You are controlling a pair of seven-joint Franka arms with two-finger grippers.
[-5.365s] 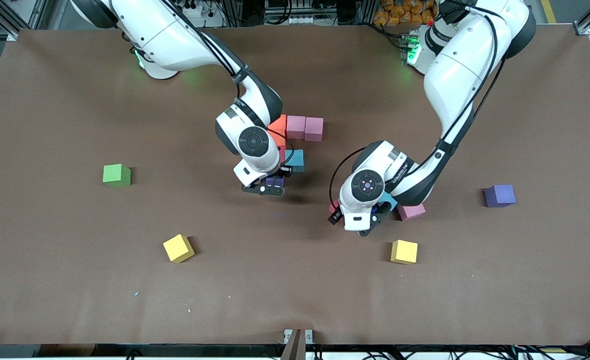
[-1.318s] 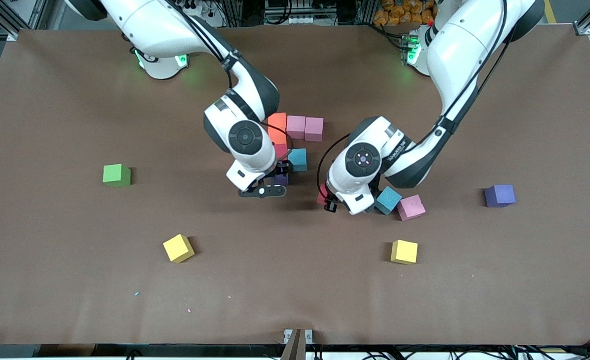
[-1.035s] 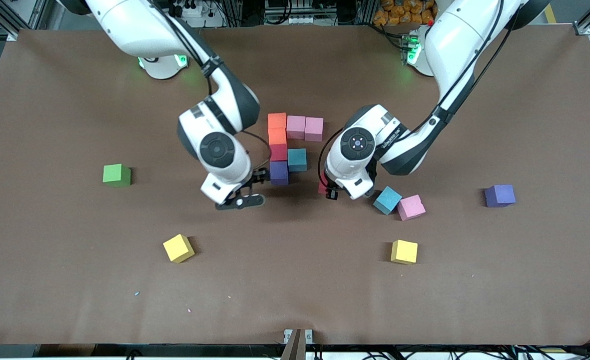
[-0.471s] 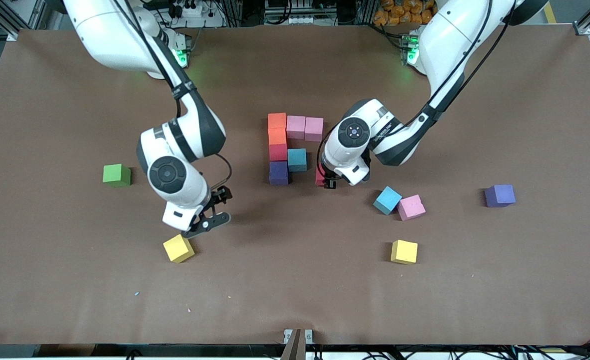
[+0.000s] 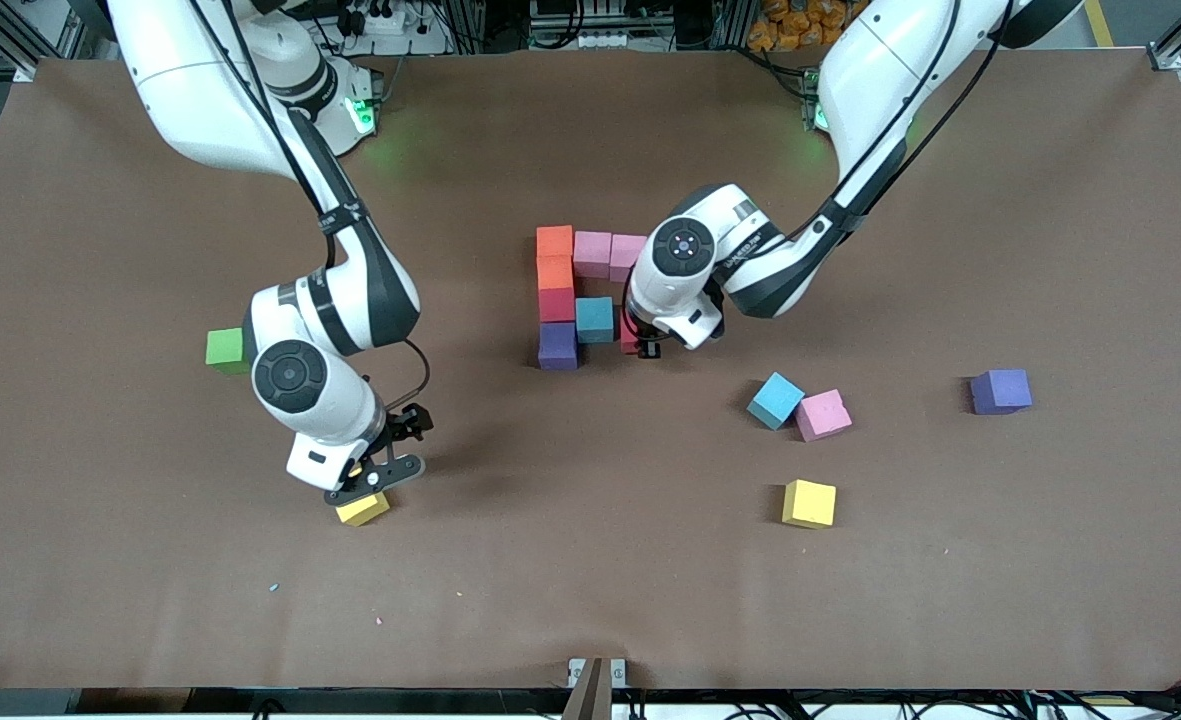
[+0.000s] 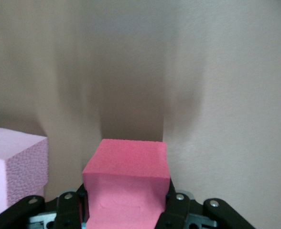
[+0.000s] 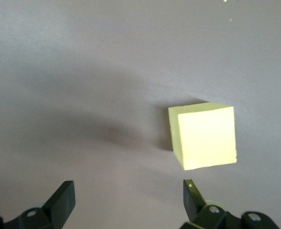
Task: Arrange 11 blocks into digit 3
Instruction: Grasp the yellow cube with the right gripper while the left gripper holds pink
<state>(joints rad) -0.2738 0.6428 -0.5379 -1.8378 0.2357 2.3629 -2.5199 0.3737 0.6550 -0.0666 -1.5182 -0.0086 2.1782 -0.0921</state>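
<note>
The partial figure [image 5: 556, 290] is a column of two orange, one red [image 5: 557, 304] and one purple block [image 5: 557, 346], with two pink blocks [image 5: 593, 253] at its top and a light blue block [image 5: 595, 320] beside the red one. My left gripper [image 5: 641, 340] is shut on another red block [image 6: 126, 167], held right next to that light blue block; a pink block [image 6: 16, 162] shows nearby. My right gripper [image 5: 375, 482] hangs open over a yellow block [image 5: 363, 509], which lies off to one side of its fingers [image 7: 190, 196], not between them [image 7: 203, 136].
Loose near the left arm's end are a light blue block [image 5: 776, 400] touching a pink one [image 5: 822, 414], a yellow block [image 5: 810, 503] and a purple block [image 5: 1000, 390]. A green cube [image 5: 224, 350] sits beside the right arm's wrist.
The right arm left the purple block at the figure and swung down over the yellow block. The left arm carried the red block from the loose cluster to beside the figure's light blue block.
</note>
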